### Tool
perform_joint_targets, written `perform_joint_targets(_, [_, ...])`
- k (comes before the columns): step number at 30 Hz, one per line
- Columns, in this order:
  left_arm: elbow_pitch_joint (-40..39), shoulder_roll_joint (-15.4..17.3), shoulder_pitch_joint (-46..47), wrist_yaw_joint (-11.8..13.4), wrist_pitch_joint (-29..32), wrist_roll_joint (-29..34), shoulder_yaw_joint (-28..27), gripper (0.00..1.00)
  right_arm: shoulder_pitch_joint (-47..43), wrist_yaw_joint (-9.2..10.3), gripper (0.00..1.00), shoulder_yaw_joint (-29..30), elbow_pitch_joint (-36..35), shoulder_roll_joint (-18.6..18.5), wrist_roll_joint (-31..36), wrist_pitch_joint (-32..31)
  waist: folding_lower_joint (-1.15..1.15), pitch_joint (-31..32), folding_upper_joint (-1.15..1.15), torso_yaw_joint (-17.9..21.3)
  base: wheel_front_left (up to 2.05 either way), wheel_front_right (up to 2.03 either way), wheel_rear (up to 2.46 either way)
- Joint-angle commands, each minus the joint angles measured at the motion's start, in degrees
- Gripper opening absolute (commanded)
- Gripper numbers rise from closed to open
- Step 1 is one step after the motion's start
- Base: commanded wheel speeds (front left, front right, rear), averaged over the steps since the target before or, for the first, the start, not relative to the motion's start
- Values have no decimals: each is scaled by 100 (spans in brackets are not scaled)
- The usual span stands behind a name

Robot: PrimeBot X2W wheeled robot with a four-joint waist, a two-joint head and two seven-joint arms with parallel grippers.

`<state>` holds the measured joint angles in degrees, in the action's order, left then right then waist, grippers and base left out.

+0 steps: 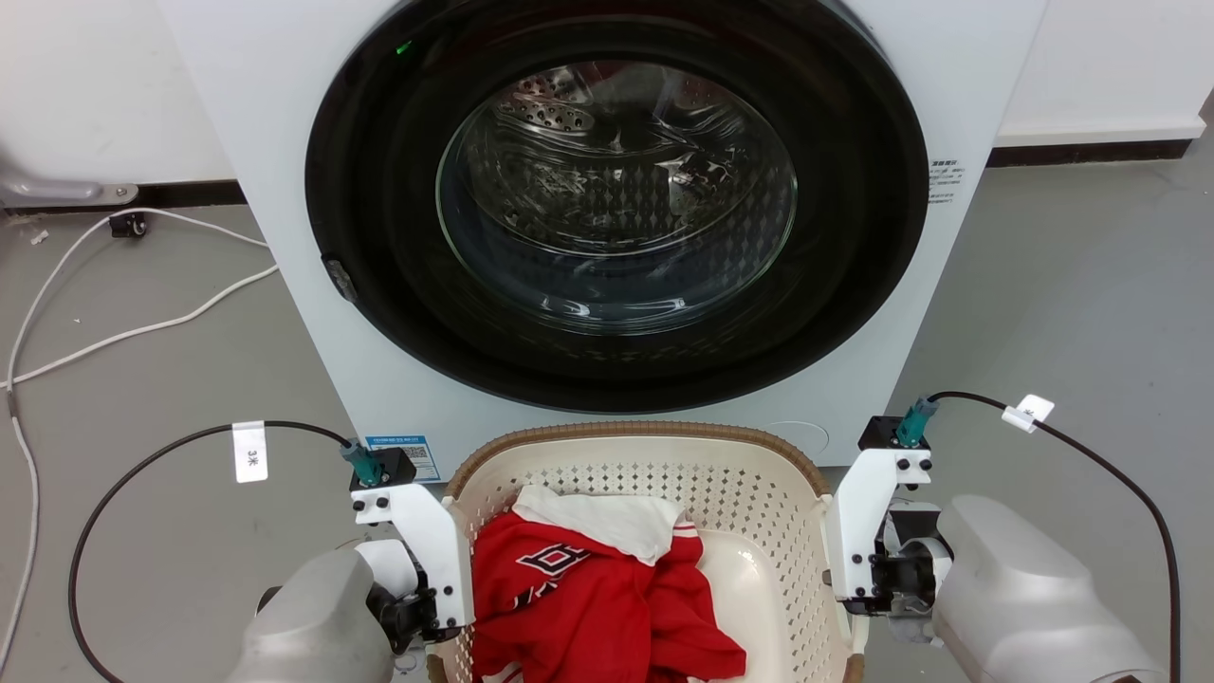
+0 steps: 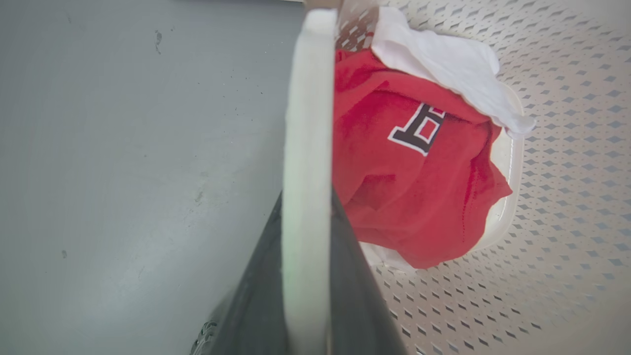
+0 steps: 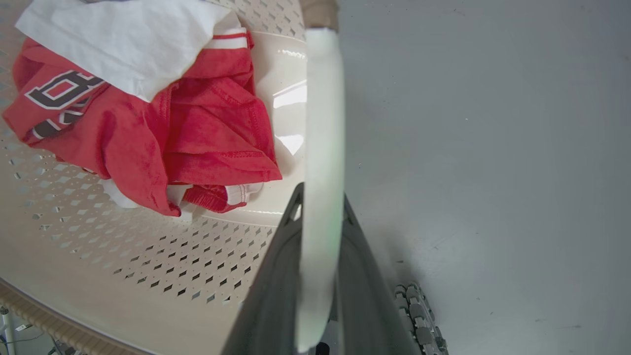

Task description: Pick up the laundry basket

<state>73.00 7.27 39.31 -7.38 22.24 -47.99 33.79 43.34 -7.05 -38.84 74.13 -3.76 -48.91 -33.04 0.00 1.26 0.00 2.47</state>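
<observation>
- The laundry basket (image 1: 740,484), just in front of the washing machine (image 1: 398,379), is holding a red shirt (image 1: 588,598) and a white cloth (image 1: 607,522).
- My left jaws are clamping its left handle (image 2: 308,123).
- My right jaws are clamping its right handle (image 3: 323,123).

A: What hems in the left gripper (image 2: 306,197)?
B: Inward, the cream perforated plastic basket (image 2: 567,222) wall and crumpled red-and-white clothes (image 2: 409,162); outward, bare grey floor (image 2: 123,148).
A: The right gripper (image 3: 321,192)?
B: Mirrored. Beyond both, the white front-loading washing machine (image 1: 616,190) stands close.
</observation>
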Motion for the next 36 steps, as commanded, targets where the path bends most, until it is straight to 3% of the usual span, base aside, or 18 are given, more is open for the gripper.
perform_joint_targets(1, [-35,-70,81,-13,-55,-49,17,0,-54,-81,0,24,-41,143,-25,7,0,1,0,0,0,0,0])
perform_joint_targets(36, [17,-47,-13,-14,-136,-321,223,0,-156,-81,0,301,-40,137,115,12,0,40,0,-14,0,0,0])
